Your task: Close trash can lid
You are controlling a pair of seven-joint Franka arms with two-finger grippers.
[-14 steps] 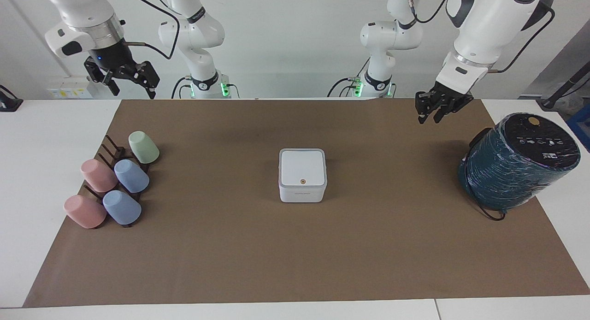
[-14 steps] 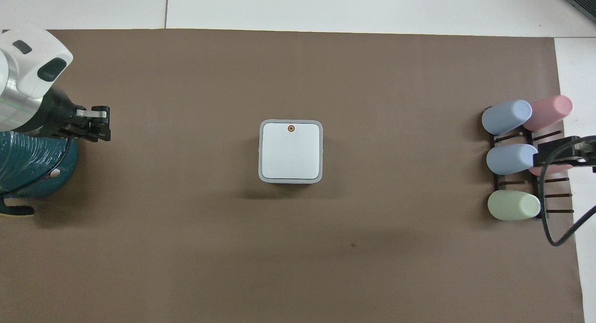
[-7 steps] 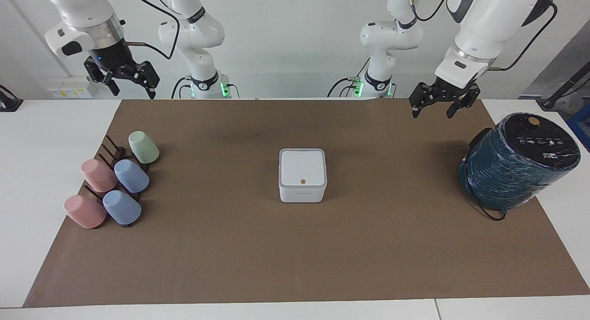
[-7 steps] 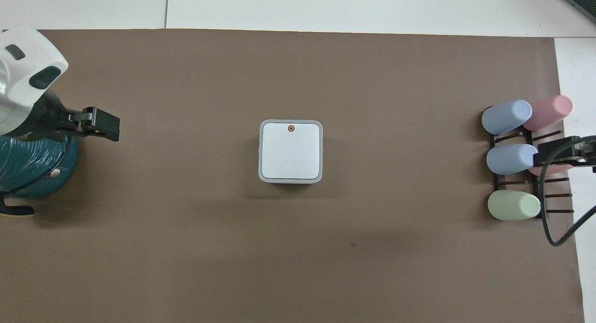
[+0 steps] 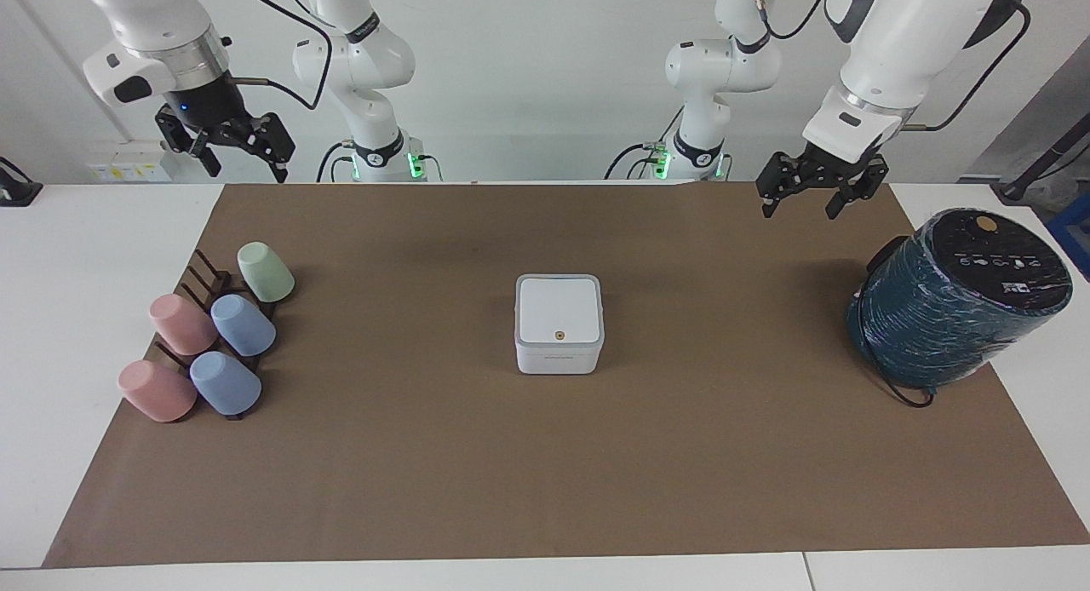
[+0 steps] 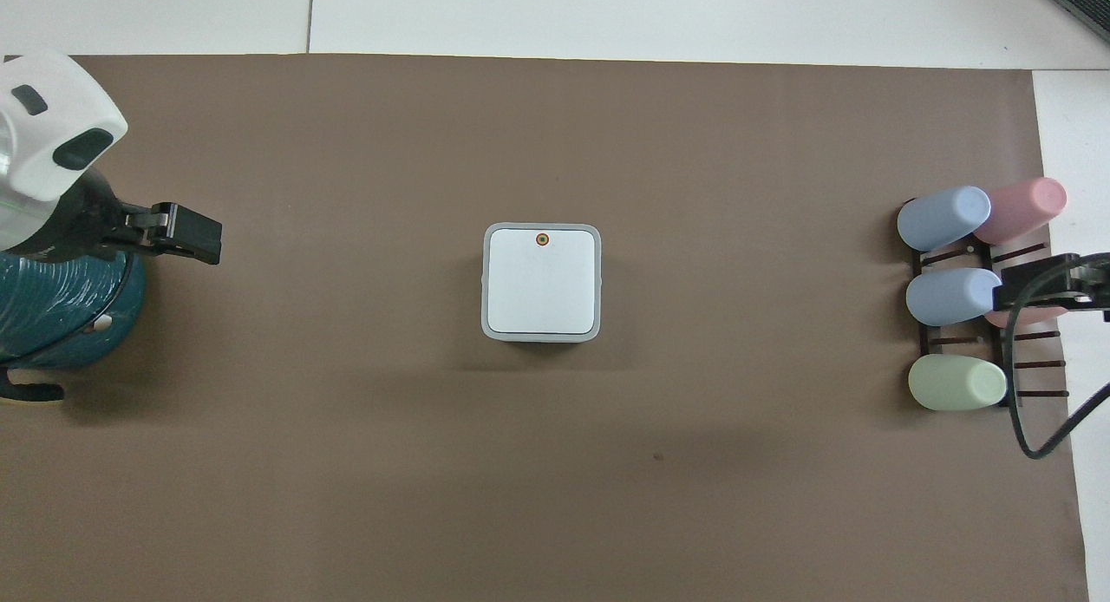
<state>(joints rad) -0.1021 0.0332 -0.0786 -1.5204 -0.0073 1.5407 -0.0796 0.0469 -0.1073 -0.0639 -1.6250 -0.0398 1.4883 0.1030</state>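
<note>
The small white trash can [image 5: 558, 358] stands in the middle of the brown mat. Its white lid [image 5: 558, 310] with an orange dot lies flat and shut on top; it also shows in the overhead view [image 6: 542, 281]. My left gripper [image 5: 799, 208] is open and empty, raised over the mat's edge beside the teal cylinder; it also shows in the overhead view [image 6: 198, 238]. My right gripper [image 5: 247, 163] is open and empty, raised near the mat's corner at the right arm's end. Neither gripper touches the can.
A large dark teal cylinder [image 5: 954, 297] with a black top lies tilted at the left arm's end. A dark rack [image 5: 204, 276] with several pastel cups [image 5: 243, 325] sits at the right arm's end. The brown mat [image 5: 545, 472] covers the table.
My left gripper has opened its fingers, turned and risen slightly beside the teal cylinder. The trash can, its lid and the right arm have not moved.
</note>
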